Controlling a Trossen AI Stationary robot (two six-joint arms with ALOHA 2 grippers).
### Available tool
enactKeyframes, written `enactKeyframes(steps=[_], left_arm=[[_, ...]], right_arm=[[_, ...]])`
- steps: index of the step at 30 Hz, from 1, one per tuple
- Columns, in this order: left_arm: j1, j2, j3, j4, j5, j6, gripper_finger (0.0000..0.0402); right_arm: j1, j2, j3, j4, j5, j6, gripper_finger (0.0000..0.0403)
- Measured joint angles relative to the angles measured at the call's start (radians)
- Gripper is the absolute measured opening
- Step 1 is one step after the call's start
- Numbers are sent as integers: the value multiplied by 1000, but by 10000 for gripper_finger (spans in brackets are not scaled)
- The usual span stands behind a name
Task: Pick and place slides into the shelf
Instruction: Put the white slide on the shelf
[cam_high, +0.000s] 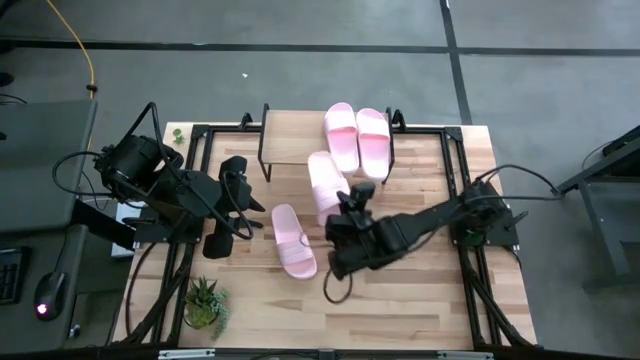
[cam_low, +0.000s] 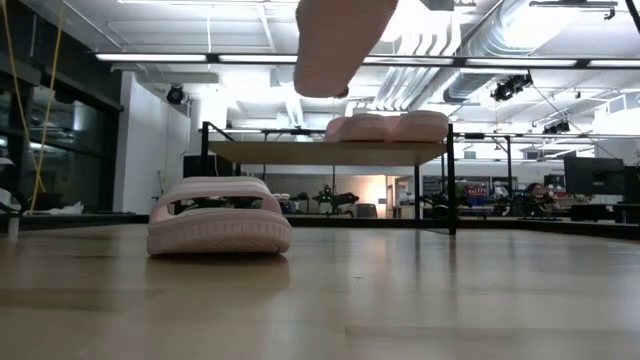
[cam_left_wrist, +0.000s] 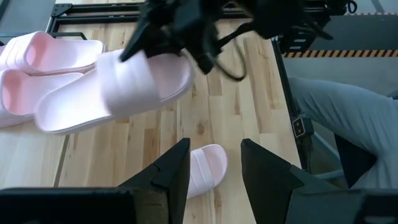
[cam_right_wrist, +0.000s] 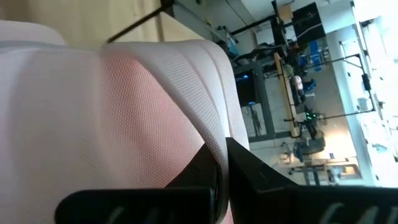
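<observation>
The right tool (cam_high: 352, 197), clamped shut on a slide (cam_high: 327, 187), holds it above the bench (cam_high: 420, 300) beside the shelf (cam_high: 285, 140), while the left tool (cam_high: 252, 200) hangs open, empty.

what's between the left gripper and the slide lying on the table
Nothing but bare wood: in the high view, the left gripper and the slide on the table have only tabletop between them.

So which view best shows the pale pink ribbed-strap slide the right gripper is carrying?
Left wrist view: the carried pink slide shows whole, off the table. High view shows most of it; low view only its end; right wrist a close-up.
</observation>
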Motion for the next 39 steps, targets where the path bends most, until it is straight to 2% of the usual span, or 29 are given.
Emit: enactKeyframes(steps=[8,14,21,25,31,36,39], left_arm=[[0,0,0,0,0,11,127],[0,0,0,0,0,15,127],[0,0,0,0,0,36,127],[0,0,0,0,0,57,127],[0,0,0,0,0,62,127],[0,0,0,0,0,63,126],[0,0,0,0,0,63,127]], right_arm=[[-99,0,0,210,-11,-219,0],[-174,0,0,272,-39,-301,0],[-284,0,0,314,-171,-340,0],[-330,0,0,393,-196,-420,0],[-388,0,0,519,-308,-518,0],[-431,0,0,536,-326,-553,0],[-465,0,-1,534,-376,-558,0]])
